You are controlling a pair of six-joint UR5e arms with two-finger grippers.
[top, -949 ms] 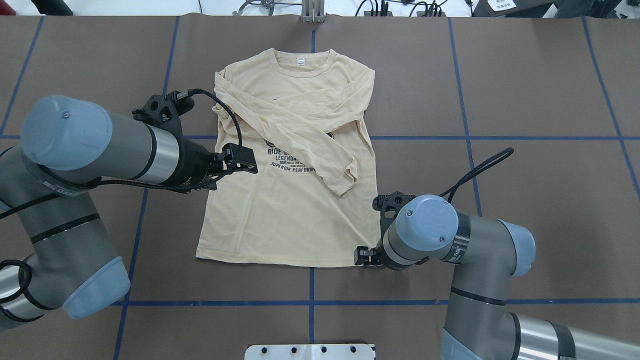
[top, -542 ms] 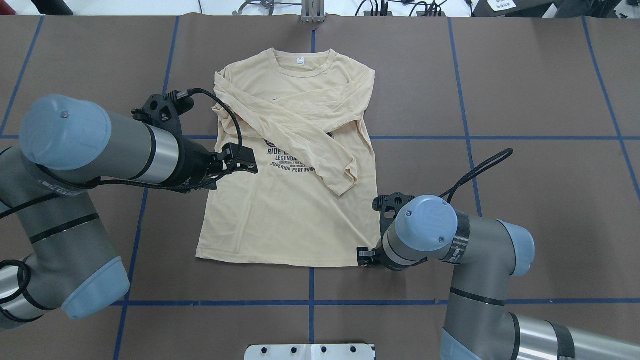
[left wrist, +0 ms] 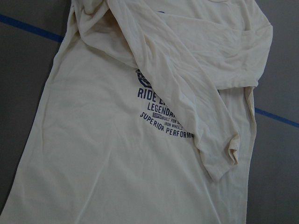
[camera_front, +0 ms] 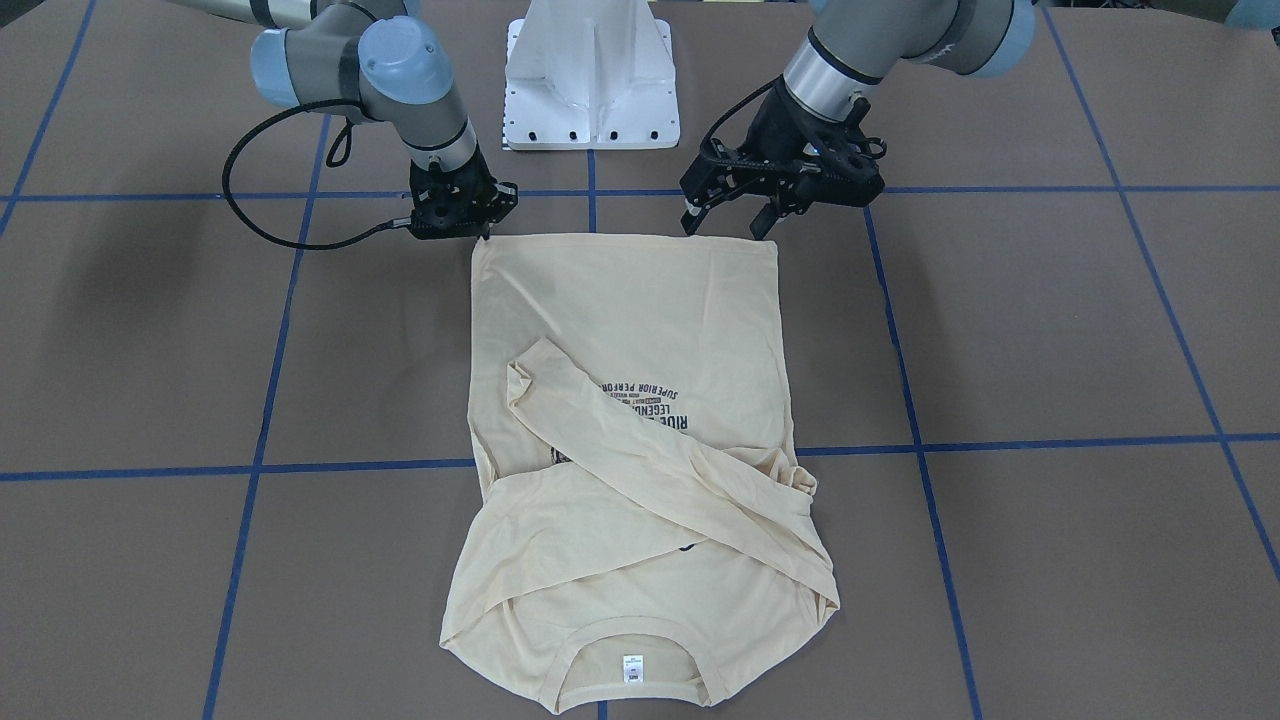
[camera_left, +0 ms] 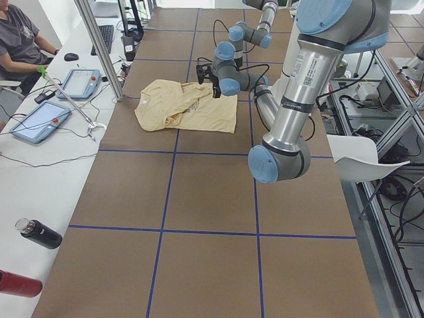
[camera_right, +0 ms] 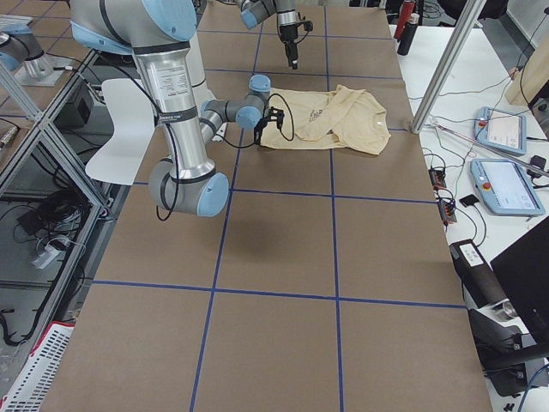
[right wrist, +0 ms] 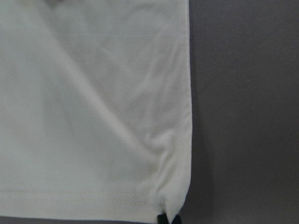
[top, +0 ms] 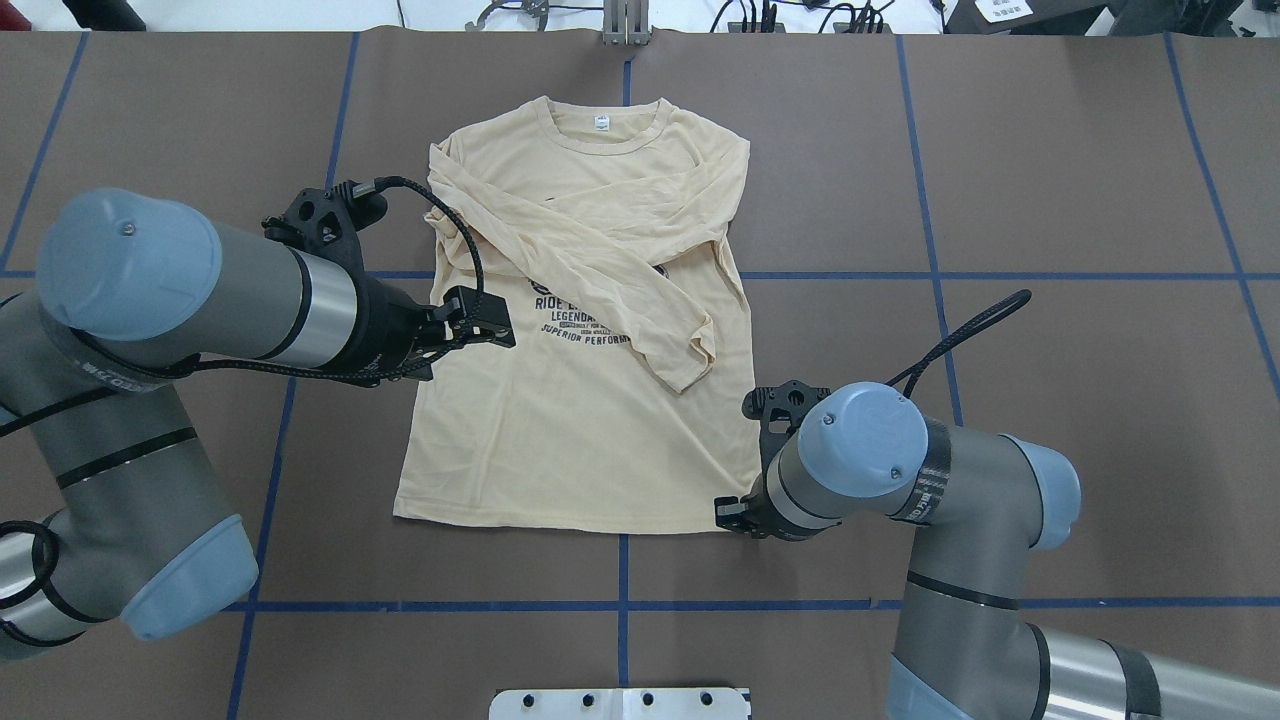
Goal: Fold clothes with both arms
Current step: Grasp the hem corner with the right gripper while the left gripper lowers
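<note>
The cream-yellow shirt [top: 560,440] lies flat on the brown table, neck label at the far end, both sleeves folded across the navy chest print. It also shows in the front view [camera_front: 640,320] and in the left wrist view [left wrist: 117,154]. My right gripper [top: 728,515] is down at the hem's right corner. In the right wrist view its fingertips [right wrist: 168,219] pinch that corner and the cloth [right wrist: 93,93] puckers there. My left gripper [camera_front: 730,222] is open and empty, held above the shirt's left side, near the hem's left corner in the front view.
The white pedestal base [camera_front: 590,80] stands at the table's near edge behind the hem. Blue tape lines [top: 620,605] cross the table. In the left side view a side table with tablets [camera_left: 40,122], a metal post and a seated operator lies beyond the far edge.
My right arm has shifted slightly, its gripper staying at the hem's right corner. The left arm and the shirt have hardly moved.
</note>
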